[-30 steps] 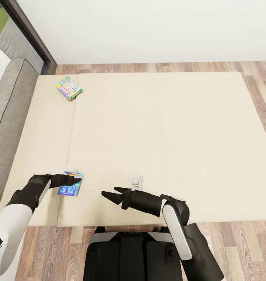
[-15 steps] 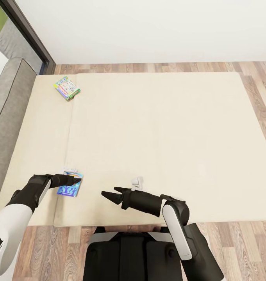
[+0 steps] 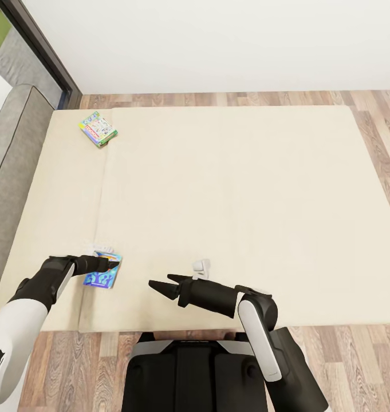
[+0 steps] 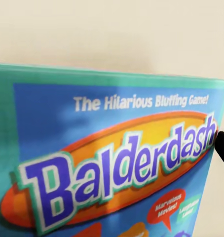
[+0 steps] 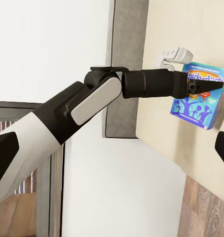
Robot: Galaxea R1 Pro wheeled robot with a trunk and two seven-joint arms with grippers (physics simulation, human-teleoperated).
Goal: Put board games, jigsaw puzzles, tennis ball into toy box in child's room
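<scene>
2 board games: blue one [image 3: 103, 274] in left gripper, green-white one [image 3: 98, 129] on 1 bed.

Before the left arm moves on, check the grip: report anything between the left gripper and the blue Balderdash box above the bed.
Nothing visible is in the way. The left gripper holds the blue Balderdash board game box above the beige mattress.

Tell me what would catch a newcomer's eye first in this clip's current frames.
The wide beige bed dominates the head view, and the left gripper holds a blue Balderdash board game near its front edge, whose title shows large in the left wrist view. A second, green-and-white board game lies at the bed's far left corner. The right gripper hovers open over bare mattress.
</scene>
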